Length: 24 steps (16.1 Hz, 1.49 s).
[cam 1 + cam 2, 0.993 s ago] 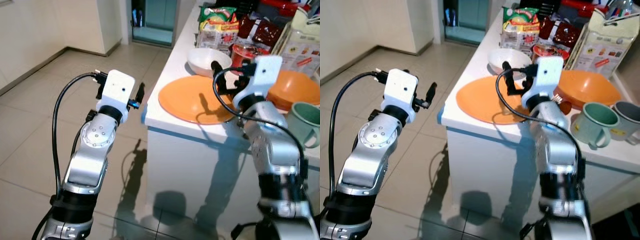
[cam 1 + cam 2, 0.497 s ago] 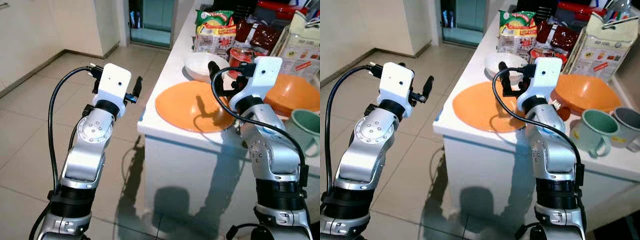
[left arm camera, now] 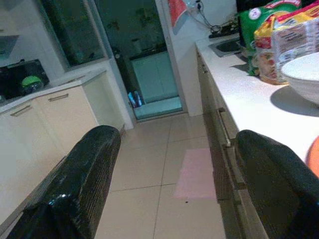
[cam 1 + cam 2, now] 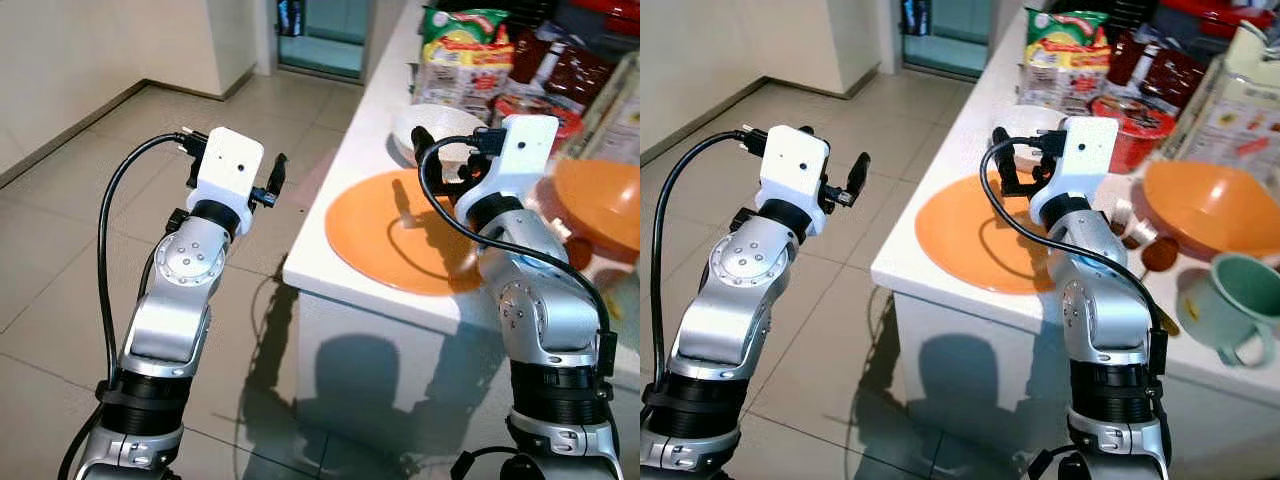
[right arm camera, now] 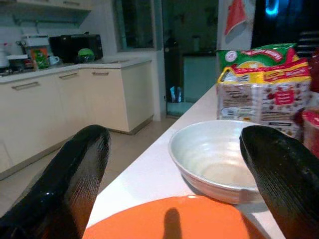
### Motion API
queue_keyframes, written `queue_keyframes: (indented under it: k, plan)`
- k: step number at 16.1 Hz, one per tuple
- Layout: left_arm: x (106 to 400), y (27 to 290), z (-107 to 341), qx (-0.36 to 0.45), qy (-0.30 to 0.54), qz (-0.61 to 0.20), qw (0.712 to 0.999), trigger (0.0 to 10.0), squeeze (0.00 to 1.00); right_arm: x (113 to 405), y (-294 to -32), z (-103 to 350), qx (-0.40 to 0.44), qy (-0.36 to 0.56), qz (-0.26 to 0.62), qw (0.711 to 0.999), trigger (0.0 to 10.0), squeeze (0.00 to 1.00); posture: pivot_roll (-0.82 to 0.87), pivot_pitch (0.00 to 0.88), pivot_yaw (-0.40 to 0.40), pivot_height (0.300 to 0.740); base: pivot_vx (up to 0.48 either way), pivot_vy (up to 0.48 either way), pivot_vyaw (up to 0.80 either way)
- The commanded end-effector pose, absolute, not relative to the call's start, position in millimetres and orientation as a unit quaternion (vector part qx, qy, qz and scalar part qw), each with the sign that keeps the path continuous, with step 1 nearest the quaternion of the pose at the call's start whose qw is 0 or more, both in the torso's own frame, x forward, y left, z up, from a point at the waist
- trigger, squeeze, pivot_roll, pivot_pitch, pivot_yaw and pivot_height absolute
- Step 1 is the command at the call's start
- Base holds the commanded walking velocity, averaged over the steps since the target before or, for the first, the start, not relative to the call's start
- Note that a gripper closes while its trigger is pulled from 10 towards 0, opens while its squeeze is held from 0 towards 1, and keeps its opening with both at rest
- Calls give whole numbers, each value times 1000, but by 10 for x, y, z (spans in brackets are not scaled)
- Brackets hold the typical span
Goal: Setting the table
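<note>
Two grippers raised, both empty. Left gripper (image 4: 277, 180) hangs over the tiled floor (image 4: 60, 250), off the near corner of the white counter (image 4: 902, 262); its fingers (image 3: 79, 184) stand apart, nothing between them. Right gripper (image 5: 174, 164) sits above the counter, over the far edge of the orange plate (image 4: 970, 235), fingers (image 5: 279, 169) spread wide and pointing toward the white bowl (image 5: 214, 159).

Orange plate lies flat near the counter's corner, close to the front edge. White bowl stands upright just behind it; whether the two touch cannot be told. Behind the bowl, a green-and-yellow packet of noodles (image 4: 1060, 55) stands upright. A red-lidded cup (image 4: 1132, 120) sits to the right of the bowl, dark red packets (image 4: 1155, 65) behind that.

Further right: an orange bowl (image 4: 1210, 205), and nearer the front edge a green mug (image 4: 1240, 305) with its handle toward the robot. Small brown items (image 4: 1150, 245) lie between the right arm and the orange bowl; too small to identify.

Left wrist view shows cream cabinets (image 3: 55, 119) and a dark doorway (image 3: 144, 59) past the counter's end.
</note>
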<state>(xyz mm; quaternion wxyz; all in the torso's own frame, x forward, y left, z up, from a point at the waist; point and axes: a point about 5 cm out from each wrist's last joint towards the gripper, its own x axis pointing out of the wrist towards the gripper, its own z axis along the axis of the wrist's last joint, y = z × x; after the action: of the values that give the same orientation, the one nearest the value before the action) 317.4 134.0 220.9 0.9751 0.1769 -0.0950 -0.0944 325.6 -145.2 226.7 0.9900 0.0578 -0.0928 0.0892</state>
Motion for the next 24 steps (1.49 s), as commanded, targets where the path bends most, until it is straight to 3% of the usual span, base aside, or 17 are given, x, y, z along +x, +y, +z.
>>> queue_keyframes:
  k: [1,9,14,21,24]
  plan:
    - [3172,1301,2235,184,-101,-103,972,10000,0,3248,-1472,2290,58,-92,88,990,10000,0,50,0,-56,740,251,0,0]
    - [3205,1309,2209,176,-94,-106,974,10000,0,3239,-1537,2262,66,-81,70,992,10000,0,33,0,-37,740,0,0,0]
    - [3205,1340,2218,173,-95,-103,975,10000,0,3225,-1521,2230,71,-67,71,993,10000,0,33,0,-40,740,319,0,-691]
    - [3210,1369,2245,178,-98,-94,975,10000,0,3214,-1454,2250,56,-68,96,992,10000,0,37,0,-48,740,330,0,0]
    - [3205,1384,2247,179,-100,-83,975,10000,0,3201,-1422,2253,55,-68,106,990,10000,0,36,0,-50,740,0,0,0]
